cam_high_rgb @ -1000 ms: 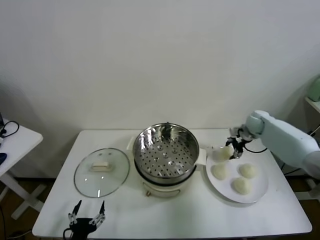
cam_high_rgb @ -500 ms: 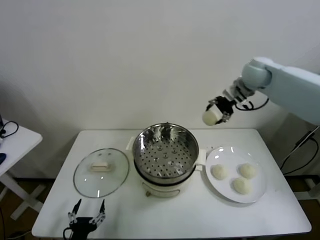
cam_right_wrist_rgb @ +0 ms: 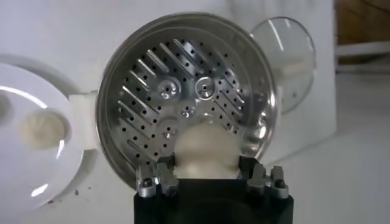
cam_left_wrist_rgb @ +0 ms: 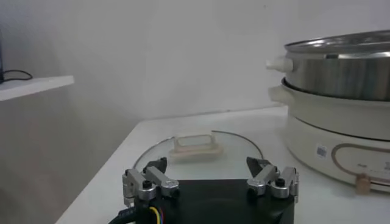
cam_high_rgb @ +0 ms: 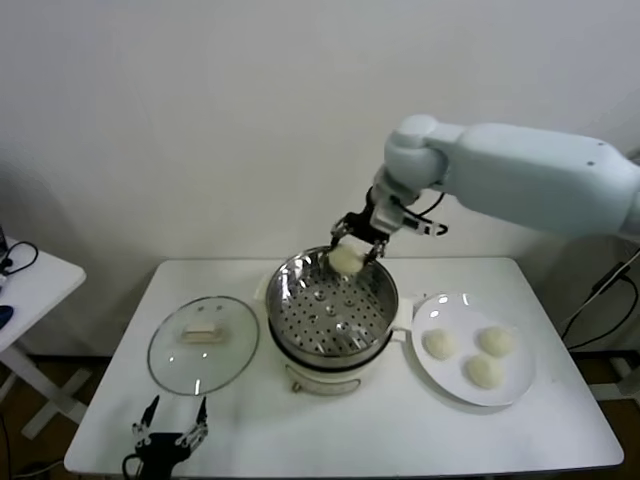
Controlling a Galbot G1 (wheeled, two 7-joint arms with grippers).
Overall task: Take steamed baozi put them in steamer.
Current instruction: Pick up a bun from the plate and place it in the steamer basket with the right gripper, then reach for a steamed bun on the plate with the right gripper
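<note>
At the worktop's near left edge the left claw sits parked, fingers apart, just near of the glass lid. Three steamed baozi lie on the white plate at right. The steamer stands mid-worktop, its basket bare. Above its far rim the right claw is clamped on a fourth baozi
</note>
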